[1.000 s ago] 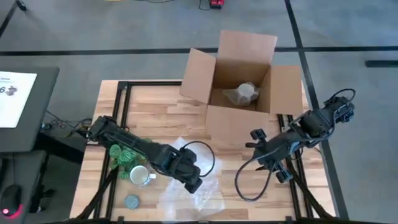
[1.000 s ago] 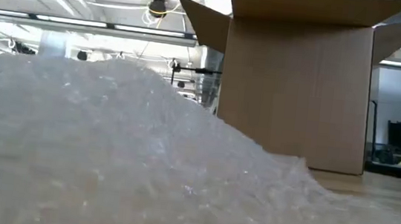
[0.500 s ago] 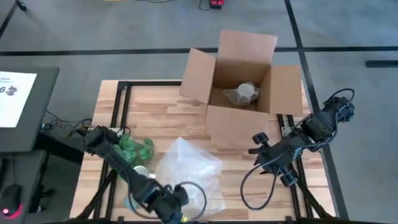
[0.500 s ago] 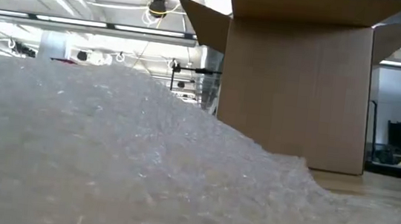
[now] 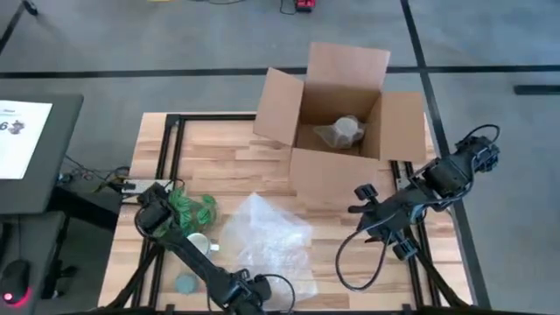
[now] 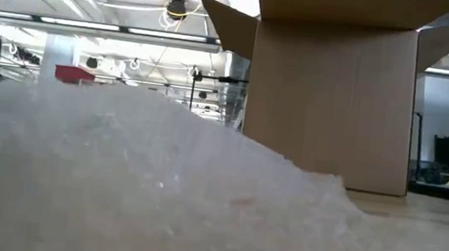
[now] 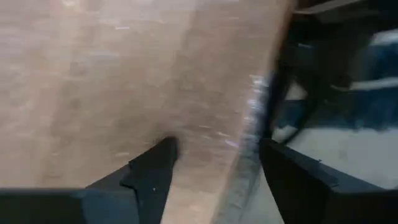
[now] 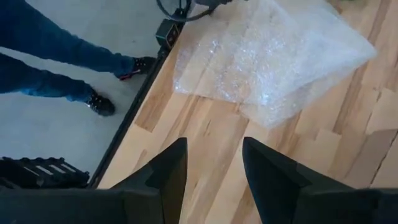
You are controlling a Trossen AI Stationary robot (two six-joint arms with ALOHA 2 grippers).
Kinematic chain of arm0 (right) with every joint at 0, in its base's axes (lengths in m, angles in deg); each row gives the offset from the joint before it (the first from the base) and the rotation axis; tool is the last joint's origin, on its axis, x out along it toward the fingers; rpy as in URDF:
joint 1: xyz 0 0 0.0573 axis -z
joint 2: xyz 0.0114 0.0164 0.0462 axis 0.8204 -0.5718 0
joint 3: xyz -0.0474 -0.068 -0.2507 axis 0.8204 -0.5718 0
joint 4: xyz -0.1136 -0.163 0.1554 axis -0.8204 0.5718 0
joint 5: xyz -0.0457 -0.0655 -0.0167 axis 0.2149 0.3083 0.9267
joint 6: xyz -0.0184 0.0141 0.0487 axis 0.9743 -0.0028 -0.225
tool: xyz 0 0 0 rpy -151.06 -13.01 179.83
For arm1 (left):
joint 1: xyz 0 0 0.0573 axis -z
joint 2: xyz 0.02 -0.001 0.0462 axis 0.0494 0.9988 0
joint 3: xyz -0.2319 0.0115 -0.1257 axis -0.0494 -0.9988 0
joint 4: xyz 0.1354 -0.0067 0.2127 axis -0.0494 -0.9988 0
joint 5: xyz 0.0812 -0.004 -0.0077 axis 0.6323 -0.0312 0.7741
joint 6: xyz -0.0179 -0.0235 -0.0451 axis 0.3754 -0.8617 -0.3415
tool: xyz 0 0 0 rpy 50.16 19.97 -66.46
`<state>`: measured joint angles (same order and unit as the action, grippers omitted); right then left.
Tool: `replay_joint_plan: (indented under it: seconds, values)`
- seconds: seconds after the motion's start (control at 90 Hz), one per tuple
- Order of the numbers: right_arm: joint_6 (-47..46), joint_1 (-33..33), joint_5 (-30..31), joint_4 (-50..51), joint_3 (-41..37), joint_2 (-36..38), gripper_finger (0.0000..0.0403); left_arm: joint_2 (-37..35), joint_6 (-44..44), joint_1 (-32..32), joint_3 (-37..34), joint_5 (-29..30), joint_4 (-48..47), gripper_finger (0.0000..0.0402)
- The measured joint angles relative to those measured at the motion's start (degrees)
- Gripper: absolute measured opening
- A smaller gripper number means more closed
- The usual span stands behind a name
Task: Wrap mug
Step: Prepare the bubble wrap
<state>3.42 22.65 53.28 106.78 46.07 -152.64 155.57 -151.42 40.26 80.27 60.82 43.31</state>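
Wooden table (image 5: 219, 162) fills the middle of the high view, its bare planks showing above the clutter. At upper centre stands the open cardboard box (image 5: 337, 122), flaps spread, with a pale wrapped bundle (image 5: 343, 133) inside. Below it, near the lower middle, lies a crumpled sheet of bubble wrap (image 5: 267, 245); in the low view it heaps across the whole foreground. The right arm reaches in from the right edge, its right gripper (image 5: 374, 223) hovering over bare wood right of the sheet, fingers parted and empty. The left arm runs down the lower left, its left gripper (image 5: 245, 297) at the table's bottom edge, fingers spread with nothing between them. A green patterned bundle (image 5: 192, 210) sits at left. Just below it, touching the sheet's left edge, stands the mug (image 5: 199, 244), unwrapped. Lower left lies a grey-blue disc (image 5: 185, 283).
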Motion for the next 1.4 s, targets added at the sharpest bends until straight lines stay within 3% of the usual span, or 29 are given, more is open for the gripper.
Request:
replay_joint_plan:
  seconds: [0.1, 0.222, 0.267, 0.433, 0.667, 0.867, 1.078, 1.256, 1.4]
  values:
    - [0.0, 0.0, 0.0, 0.6, 0.0, 0.0, 0.0143, 0.1, -2.2, -0.7, 0.0, -0.2, -1.4, 0.0134]
    - [0.0, 0.0, 0.2, 0.7, 0.0, 0.0, 0.0143, 0.0, -4.7, -1.7, -0.1, -0.8, -3.6, 0.0031]
    - [0.0, 0.1, 0.3, 0.7, 0.0, 0.0, 0.0143, 0.0, -5.5, -2.0, 0.0, -1.0, -3.8, 0.0014]
    - [0.0, 0.2, 0.3, 0.7, 0.0, 0.0, 0.0143, 0.2, -7.4, -3.4, 2.7, -0.2, -6.0, 0.0001]
    - [0.0, 0.2, 0.4, 0.6, 0.0, 0.0, 0.0143, -3.8, -12.6, -4.1, 14.4, 9.6, -21.1, 0.0]
    - [-0.2, 0.2, 0.4, 0.5, 0.0, 0.0, 0.0143, -8.0, -24.8, -4.4, 24.4, 26.9, -39.8, 0.0]
    - [-0.4, 0.1, 0.4, 0.5, 0.0, 0.0, 0.0143, -14.3, -31.0, -7.4, 27.2, 44.5, -50.7, 0.0]
    - [-1.7, -0.9, 0.5, 0.5, 0.0, 0.1, 0.0143, -21.9, -24.4, -13.5, 25.0, 55.5, -50.3, 0.0]
    - [-3.6, -2.0, 0.5, 0.6, 0.0, 0.1, 0.0143, -26.2, -15.2, -19.5, 24.9, 59.3, -50.0, 0.0]
